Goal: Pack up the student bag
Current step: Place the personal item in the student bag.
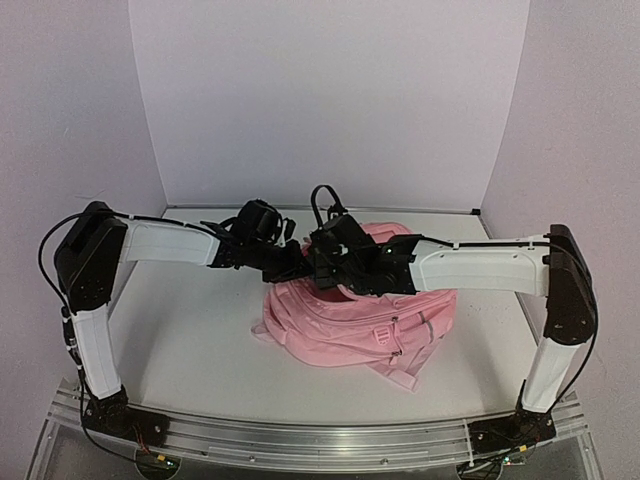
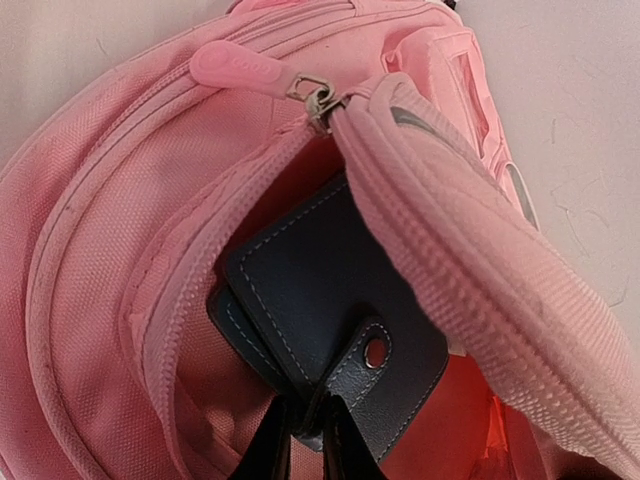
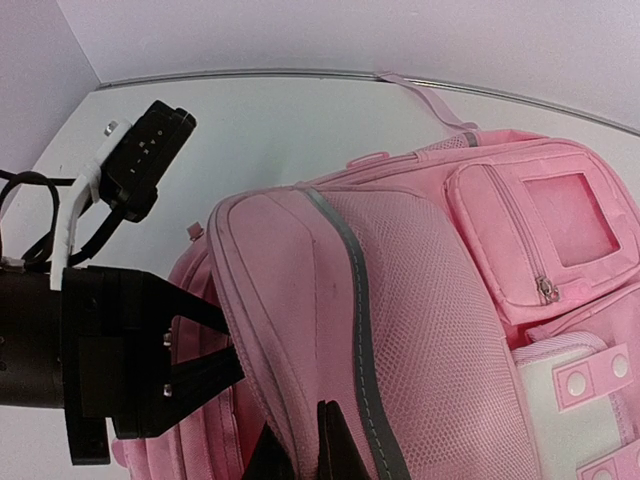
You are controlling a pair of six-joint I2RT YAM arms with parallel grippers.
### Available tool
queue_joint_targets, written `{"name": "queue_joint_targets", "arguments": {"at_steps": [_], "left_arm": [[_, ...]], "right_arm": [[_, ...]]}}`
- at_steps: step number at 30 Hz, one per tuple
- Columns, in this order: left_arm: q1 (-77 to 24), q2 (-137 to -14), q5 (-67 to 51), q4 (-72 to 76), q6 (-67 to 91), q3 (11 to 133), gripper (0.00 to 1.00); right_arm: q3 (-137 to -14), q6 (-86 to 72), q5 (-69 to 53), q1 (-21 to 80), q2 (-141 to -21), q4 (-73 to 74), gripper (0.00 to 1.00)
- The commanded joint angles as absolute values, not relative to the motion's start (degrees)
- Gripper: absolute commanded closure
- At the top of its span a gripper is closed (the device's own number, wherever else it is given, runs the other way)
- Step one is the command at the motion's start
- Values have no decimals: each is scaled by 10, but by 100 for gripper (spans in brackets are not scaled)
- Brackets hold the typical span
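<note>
Looking down from above, I am seeing a large soft pink fabric backpack (image 1: 350, 330) lying on a white table (image 1: 190, 330). The left arm (image 1: 170, 243) and the right arm (image 1: 480, 268) are both reaching in over the backpack's far edge, their black wrists meeting there.

From the left wrist, the left gripper (image 2: 312, 438) is pinching a dark blue stitched leather wallet (image 2: 310, 290) by its lower edge, beside the snap strap. The wallet is sitting partway inside the backpack's open zip pocket, under the raised zipper lip. A pink rubber zip pull (image 2: 235, 68) is resting at the pocket's closed end.

From the right wrist, the right gripper (image 3: 305, 450) is clamping tight on the backpack's grey-striped pocket flap and holding it lifted. The left gripper's black fingers are poking in behind that flap.
</note>
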State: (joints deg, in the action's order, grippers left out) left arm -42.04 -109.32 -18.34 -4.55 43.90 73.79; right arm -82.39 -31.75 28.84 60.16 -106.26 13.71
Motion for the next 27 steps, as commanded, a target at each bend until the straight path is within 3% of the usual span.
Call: {"name": "queue_joint_targets", "arguments": {"at_steps": [1, 12, 13, 15, 17, 20, 27], "left_arm": [[-428, -1024, -168, -23, 421, 715, 81], [-393, -851, -88, -109, 417, 600, 49], [-386, -839, -88, -110, 419, 590, 45], [-373, -818, -86, -113, 420, 576, 39], [-360, -806, -90, -118, 418, 571, 37], [-338, -802, -113, -120, 413, 570, 37], [-325, -856, -175, -122, 351, 627, 25]], "right_arm": [[-830, -324, 270, 616, -1026, 82, 100], [-840, -255, 182, 652, -1069, 83, 99], [-846, -249, 176, 658, -1076, 84, 95], [-855, -246, 166, 667, -1087, 88, 78], [-866, -253, 160, 672, -1090, 101, 68], [-871, -255, 143, 682, -1079, 107, 42], [-820, -302, 140, 685, -1008, 118, 25]]}}
